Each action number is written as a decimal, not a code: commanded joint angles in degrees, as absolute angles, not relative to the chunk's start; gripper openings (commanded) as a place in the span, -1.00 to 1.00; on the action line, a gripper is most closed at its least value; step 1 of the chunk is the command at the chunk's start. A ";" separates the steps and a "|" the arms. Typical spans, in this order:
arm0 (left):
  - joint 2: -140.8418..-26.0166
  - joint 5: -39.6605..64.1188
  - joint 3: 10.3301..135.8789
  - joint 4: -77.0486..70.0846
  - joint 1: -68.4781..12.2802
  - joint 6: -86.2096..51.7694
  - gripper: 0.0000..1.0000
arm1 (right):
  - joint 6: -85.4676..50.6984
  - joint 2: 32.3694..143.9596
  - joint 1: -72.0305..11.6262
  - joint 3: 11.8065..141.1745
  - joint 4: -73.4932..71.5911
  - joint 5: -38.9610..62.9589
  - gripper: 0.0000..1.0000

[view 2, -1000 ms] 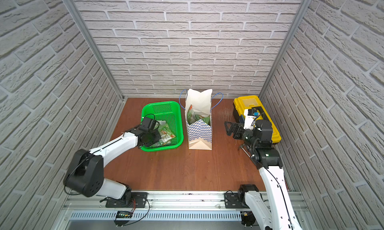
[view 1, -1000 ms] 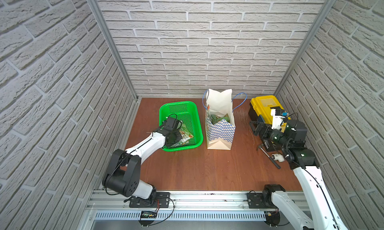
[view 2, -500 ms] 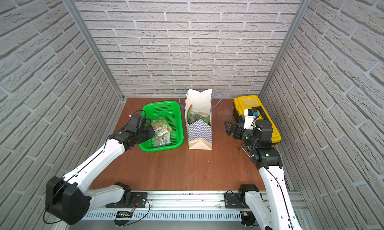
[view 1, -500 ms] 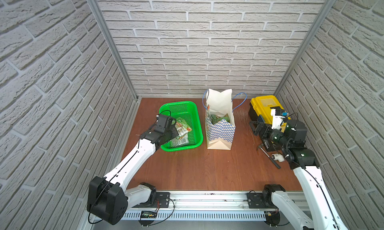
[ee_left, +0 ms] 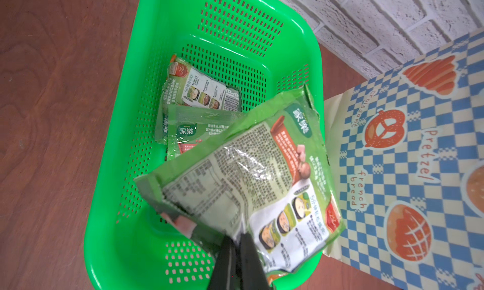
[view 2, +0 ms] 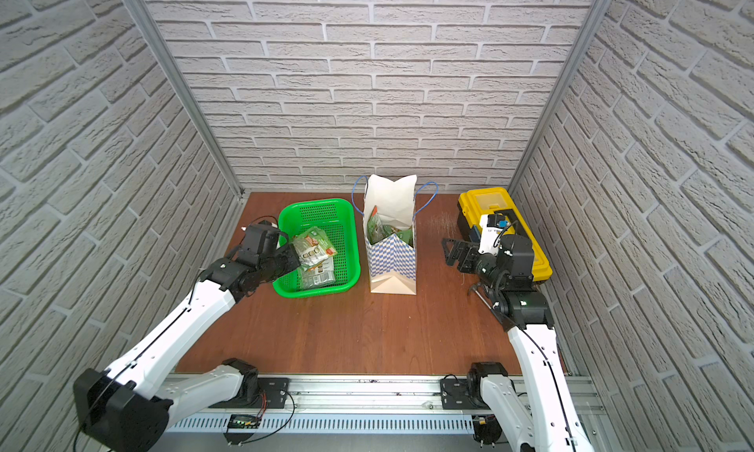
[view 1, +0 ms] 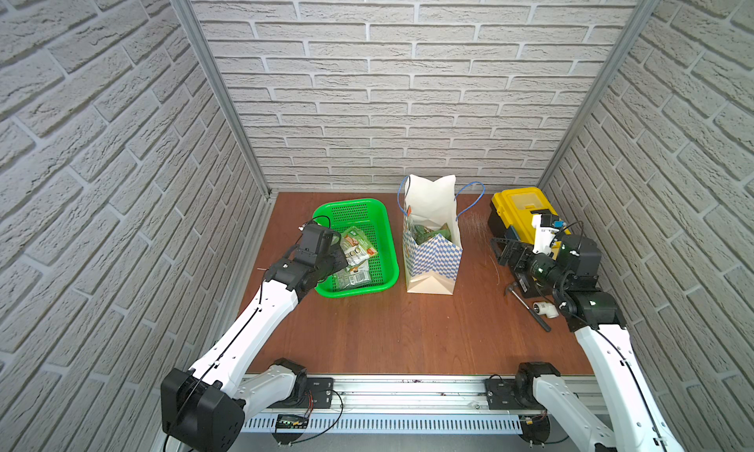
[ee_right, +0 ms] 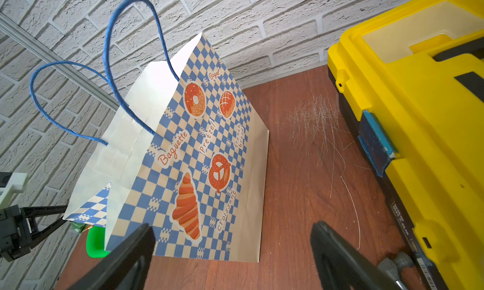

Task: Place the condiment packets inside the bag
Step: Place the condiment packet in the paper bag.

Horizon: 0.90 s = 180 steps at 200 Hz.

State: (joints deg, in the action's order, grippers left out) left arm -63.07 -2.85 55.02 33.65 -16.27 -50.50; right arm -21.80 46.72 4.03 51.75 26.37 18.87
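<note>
My left gripper [ee_left: 238,239] is shut on the corner of a green condiment packet [ee_left: 248,181], holding it tilted above the green basket [ee_left: 131,144]. Both top views show that held packet [view 1: 355,248] [view 2: 313,248] at the left gripper [view 1: 340,258] [view 2: 294,255]. More packets [view 1: 353,277] [ee_left: 201,92] lie on the basket floor. The checkered bag [view 1: 432,258] [view 2: 393,262] [ee_right: 183,157] stands upright right of the basket, with green packets [view 1: 428,231] [view 2: 379,229] inside. My right gripper [ee_right: 232,225] [view 1: 500,250] is open and empty, right of the bag and pointing at it.
A yellow-and-black toolbox [view 1: 518,209] [ee_right: 419,105] stands at the back right, close beside my right arm. A hammer [view 1: 526,307] and a white pipe fitting [view 1: 544,308] lie on the table under that arm. Brick walls close three sides.
My left gripper has risen out of the basket with a green packet and drawn back toward the basket's left side. The right arm has not moved.
</note>
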 commanded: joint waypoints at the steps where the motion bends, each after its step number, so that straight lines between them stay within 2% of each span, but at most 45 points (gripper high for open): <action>1: -61.95 -2.20 57.11 33.57 -16.24 -48.69 -1.00 | -20.88 46.54 4.30 50.93 24.48 17.97 0.93; 99: -55.94 -4.47 64.46 32.60 -20.00 -46.79 -1.00 | -21.01 45.53 4.30 50.93 24.66 18.13 0.93; 135: -58.33 -10.20 72.14 29.68 -28.28 -43.99 -1.00 | -21.01 44.79 4.31 51.02 24.79 18.01 0.93; 180: -68.43 -18.80 85.77 29.03 -39.37 -36.90 -1.00 | -21.03 44.24 4.30 51.07 24.87 18.25 0.93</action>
State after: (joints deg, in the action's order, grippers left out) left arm -64.07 -12.49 79.77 33.06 -35.62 -42.24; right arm -21.80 45.23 4.03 51.42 26.37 18.20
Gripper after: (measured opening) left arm 0.083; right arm 0.966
